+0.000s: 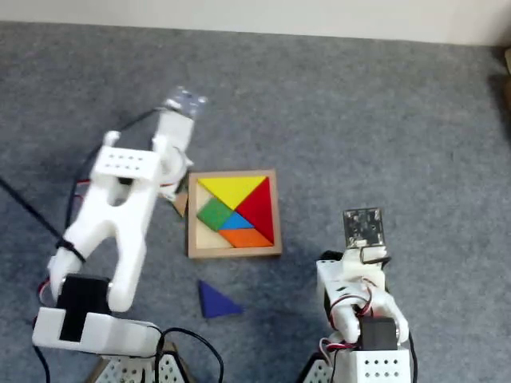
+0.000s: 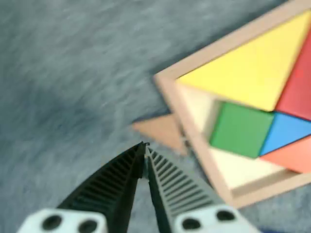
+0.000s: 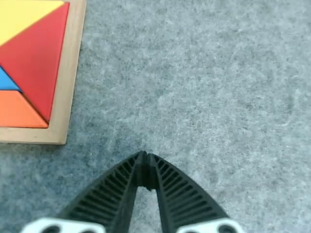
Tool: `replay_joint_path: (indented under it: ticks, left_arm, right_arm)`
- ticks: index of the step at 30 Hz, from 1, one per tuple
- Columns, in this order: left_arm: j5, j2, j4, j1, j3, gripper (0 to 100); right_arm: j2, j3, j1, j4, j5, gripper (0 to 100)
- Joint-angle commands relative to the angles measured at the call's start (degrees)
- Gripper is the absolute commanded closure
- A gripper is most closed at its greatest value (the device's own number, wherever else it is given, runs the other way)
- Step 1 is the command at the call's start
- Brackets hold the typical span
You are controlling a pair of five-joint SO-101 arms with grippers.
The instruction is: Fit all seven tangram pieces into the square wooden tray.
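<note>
Plainly the left arm's (image 1: pixel 120 215) jaws, pressed together, are the nearer pair: the tan triangle (image 2: pixel 160 130) lies just ahead of their tips, touching the tray's (image 2: pixel 228 44) outer wall, while the right arm's (image 1: pixel 363 303) jaws, also closed, hang well beyond the tray's opposite side.

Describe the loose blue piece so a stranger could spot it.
Find the square wooden tray on the grey carpet. Outside it, toward the high view's bottom edge, lies a dark blue triangle. It is loose and darker than the light blue triangle seated inside the tray.
</note>
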Motion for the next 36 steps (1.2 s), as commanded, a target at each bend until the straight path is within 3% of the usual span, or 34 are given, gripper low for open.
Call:
replay_joint_path:
  ticks: [1,5,10,14,22,33,36]
  left_arm:
    - [1.93,-1.98,4.40,-5.49,-4.00,91]
    - [1.93,-1.89,4.04,-6.90,-1.54,77]
    - [2.11,-0.04,-3.34,-5.58,2.07,77]
    - [6.51,8.04,-6.07,-4.97,0.48,77]
    - [10.11,21.67,-1.93,-4.79,-11.74,77]
    - [10.37,26.86,-0.35,-3.65,-19.91,77]
    - [14.51,26.95,-0.35,-3.12,-21.23,76]
  right_arm:
    - [-0.48,8.84,0.84,-0.13,0.00,99.3]
    - [-0.48,8.84,0.84,-0.13,0.00,99.3]
    - [-0.48,8.84,0.84,-0.13,0.00,99.3]
    - [-0.48,8.84,0.84,-0.13,0.00,99.3]
    - [-0.48,8.84,0.84,-0.13,0.00,99.3]
    - [-0.48,8.84,0.84,-0.13,0.00,99.3]
    - [-0.48,8.84,0.84,-0.13,0.00,99.3]
